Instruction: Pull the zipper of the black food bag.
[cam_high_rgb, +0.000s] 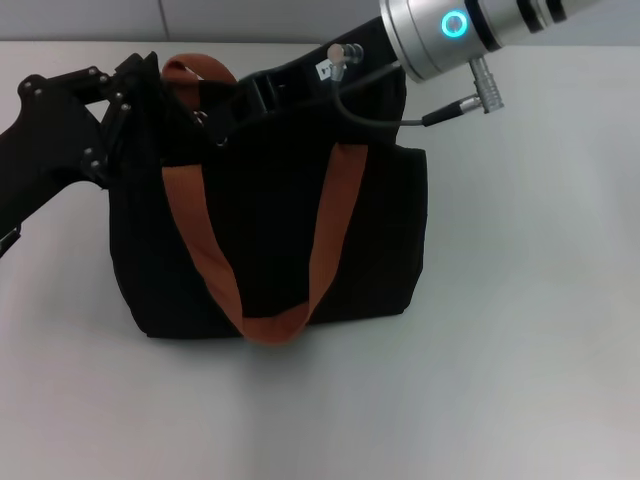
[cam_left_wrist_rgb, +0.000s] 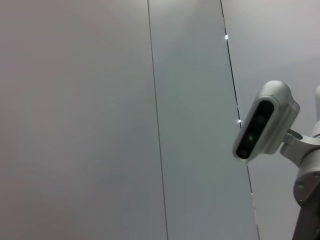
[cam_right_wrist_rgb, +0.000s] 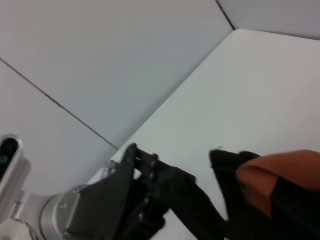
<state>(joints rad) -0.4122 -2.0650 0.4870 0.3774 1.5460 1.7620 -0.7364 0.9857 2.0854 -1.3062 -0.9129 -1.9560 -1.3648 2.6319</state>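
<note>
1 bag (cam_high_rgb: 270, 240), black, sitting upright on the white table (cam_high_rgb: 520, 350), w/ 2 orange straps: the near strap (cam_high_rgb: 250, 290) is hanging down the front face in a long loop, the far strap (cam_high_rgb: 195, 72) is arching over the top edge. 2 grippers, both working at the bag's top.

Left gripper (cam_high_rgb: 125, 85) is pressing against the bag's top left corner, arm trailing off the frame edge. Black fingers against black fabric, so can't tell if it's clamped or loose; the bag corner is sitting right at its tips. Right wrist view is showing this gripper (cam_right_wrist_rgb: 150, 185) just beside the bag corner (cam_right_wrist_rgb: 235, 175) and an orange strap end (cam_right_wrist_rgb: 275, 175), but the contact pt is hard to make out.

Right gripper (cam_high_rgb: 235, 110) is reaching in from the upper right along the bag's top edge, near the far strap; silver wrist w/ a lit blue ring behind it. Fingers are blending into the bag, grip state can't be told.

Zipper pull isn't made out anywhere; the top edge under both grippers is hidden.

Left wrist view is giving only wall panels and the right arm w/ its wrist camera (cam_left_wrist_rgb: 265, 125).
</note>
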